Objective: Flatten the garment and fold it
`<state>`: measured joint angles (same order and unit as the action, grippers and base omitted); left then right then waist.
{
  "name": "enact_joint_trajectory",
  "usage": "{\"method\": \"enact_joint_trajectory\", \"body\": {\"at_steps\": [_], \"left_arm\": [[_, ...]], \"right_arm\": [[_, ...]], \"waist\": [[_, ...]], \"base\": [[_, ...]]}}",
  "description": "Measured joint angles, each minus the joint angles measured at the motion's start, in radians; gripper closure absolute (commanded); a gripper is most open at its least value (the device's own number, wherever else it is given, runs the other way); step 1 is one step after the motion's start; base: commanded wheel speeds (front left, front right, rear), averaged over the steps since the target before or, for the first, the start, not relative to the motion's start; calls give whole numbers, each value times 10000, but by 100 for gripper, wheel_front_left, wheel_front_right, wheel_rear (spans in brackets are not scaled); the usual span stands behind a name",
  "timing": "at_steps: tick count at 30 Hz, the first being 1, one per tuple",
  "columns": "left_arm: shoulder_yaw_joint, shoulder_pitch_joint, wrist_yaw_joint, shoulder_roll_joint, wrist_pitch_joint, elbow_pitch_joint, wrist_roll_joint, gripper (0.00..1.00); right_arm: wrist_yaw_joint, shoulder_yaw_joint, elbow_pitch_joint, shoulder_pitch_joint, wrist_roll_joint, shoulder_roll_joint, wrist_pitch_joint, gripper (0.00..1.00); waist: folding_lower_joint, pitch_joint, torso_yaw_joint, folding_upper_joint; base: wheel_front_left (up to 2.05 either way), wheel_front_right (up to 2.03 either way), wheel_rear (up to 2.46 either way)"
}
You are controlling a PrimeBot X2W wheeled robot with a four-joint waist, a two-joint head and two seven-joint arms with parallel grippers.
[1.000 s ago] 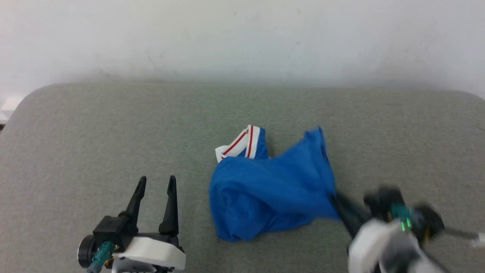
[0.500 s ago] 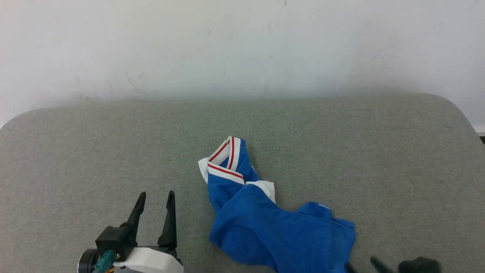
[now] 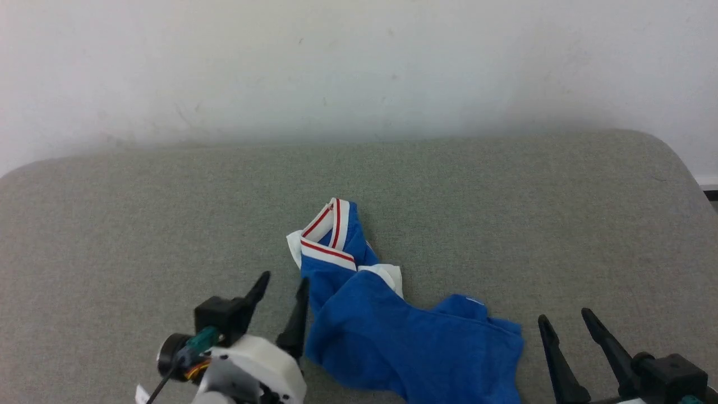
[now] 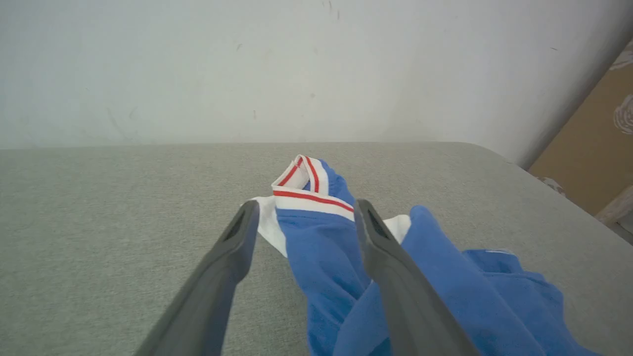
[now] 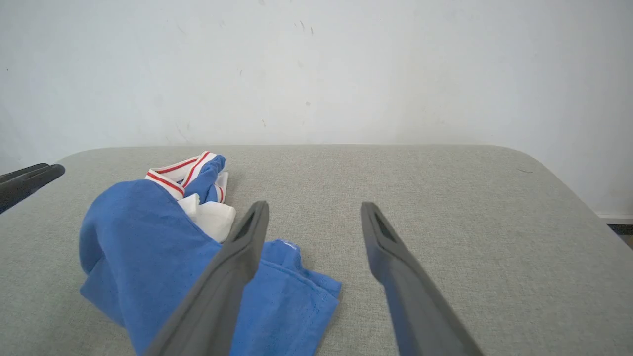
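The garment (image 3: 404,336) lies crumpled on the grey table, a bright blue heap with a red-and-white striped trim band (image 3: 328,224) sticking out at its far end and a bit of white beside it. My left gripper (image 3: 284,278) stands open at the heap's left edge, tilted toward it. In the left wrist view the blue cloth (image 4: 321,247) and striped band show between the open left gripper (image 4: 305,205) fingers. My right gripper (image 3: 564,315) is open just right of the heap, holding nothing. In the right wrist view the garment (image 5: 138,232) lies left of the open right gripper (image 5: 314,205).
The grey fabric-covered table (image 3: 505,213) has rounded corners and meets a white wall (image 3: 359,67) at the back. Its right edge (image 3: 693,179) drops off. The left gripper's fingers (image 5: 24,180) reach in at the right wrist view's left edge.
My right gripper has opened and let go of the garment, which has sunk into a lower heap. My left gripper has moved right, up to the cloth. The head camera has shifted too.
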<state>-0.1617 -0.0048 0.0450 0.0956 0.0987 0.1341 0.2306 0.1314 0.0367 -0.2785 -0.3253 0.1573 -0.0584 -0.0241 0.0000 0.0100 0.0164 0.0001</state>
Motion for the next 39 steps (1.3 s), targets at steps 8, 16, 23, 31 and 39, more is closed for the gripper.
{"method": "enact_joint_trajectory", "body": {"at_steps": [8, 16, 23, 31, 39], "left_arm": [[-1494, -1338, 675, 71, -3196, 121, 560, 0], [-2652, -1714, 779, 777, -4698, 199, 943, 100], [-3450, -732, 790, 1843, -5010, -1432, 1289, 100], [-4270, 1906, 637, 2696, -6195, -2821, 1567, 100], [-3827, 2721, -274, 2541, -5480, -2863, 1802, 0]], "right_arm": [[0, 44, 25, 243, -117, 31, -121, 0], [0, -12, 221, 382, -192, 46, -194, 0], [0, -261, 328, 358, -125, 46, -182, 0], [0, -389, 385, 266, -77, 48, -188, 0], [0, -326, 385, 137, -46, 52, -224, 0]], "waist": [[1, -230, 113, 0], [2, -317, 334, 0], [0, -129, 162, 0], [0, 96, -247, 0], [0, 319, -509, 0]], "base": [[0, 0, 0], [0, 0, 0], [0, 0, 0], [0, 0, 0], [0, 0, 0]]}}
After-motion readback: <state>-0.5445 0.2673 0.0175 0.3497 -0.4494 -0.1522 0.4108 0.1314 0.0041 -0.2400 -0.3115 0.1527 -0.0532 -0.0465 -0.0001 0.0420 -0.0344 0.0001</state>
